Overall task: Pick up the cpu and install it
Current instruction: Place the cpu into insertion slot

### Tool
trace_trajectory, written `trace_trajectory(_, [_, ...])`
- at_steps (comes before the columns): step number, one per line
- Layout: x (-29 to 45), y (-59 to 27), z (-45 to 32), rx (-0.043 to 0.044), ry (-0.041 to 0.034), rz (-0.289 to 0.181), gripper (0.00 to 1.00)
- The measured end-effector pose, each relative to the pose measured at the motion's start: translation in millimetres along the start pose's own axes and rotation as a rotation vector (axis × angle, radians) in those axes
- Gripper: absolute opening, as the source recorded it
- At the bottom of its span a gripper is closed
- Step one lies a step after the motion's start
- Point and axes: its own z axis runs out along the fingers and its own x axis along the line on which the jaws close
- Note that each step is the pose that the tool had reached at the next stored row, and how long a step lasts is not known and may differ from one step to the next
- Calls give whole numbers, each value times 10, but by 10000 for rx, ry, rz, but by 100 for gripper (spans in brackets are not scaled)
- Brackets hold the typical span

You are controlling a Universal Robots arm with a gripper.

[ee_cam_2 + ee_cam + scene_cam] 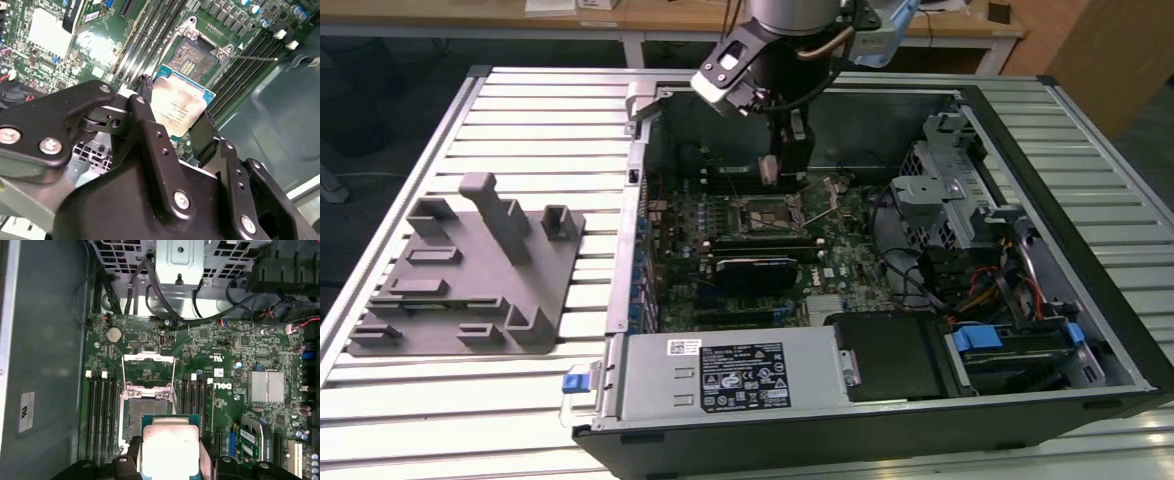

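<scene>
My gripper (774,172) hangs inside the open computer case, shut on the cpu (770,170), a flat square chip with a silvery top and a greenish edge. In both wrist views the black fingers (145,97) clamp two opposite sides of the cpu (177,107) (170,447). The chip is held just above the motherboard, beside the open socket (192,57) (147,412) and partly overlapping it in the first wrist view. The socket's metal load plate (148,371) is flipped up and its lever (252,58) is swung out. The socket (767,215) lies just below the gripper in the exterior view.
The case (630,200) lies open on a slatted metal table (520,120). Memory slots (100,415) flank the socket. A drive cage (947,190) and cables fill the exterior view's right, with a power supply (720,375) in front. A gray holder block (467,270) stands outside, on the left.
</scene>
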Motion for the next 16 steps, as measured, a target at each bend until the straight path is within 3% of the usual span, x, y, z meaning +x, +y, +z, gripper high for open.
trace_trajectory(13, [7,-13,236,-4,10,-179,54])
trace_trajectory(16, [7,-15,257,-3,9,-184,54])
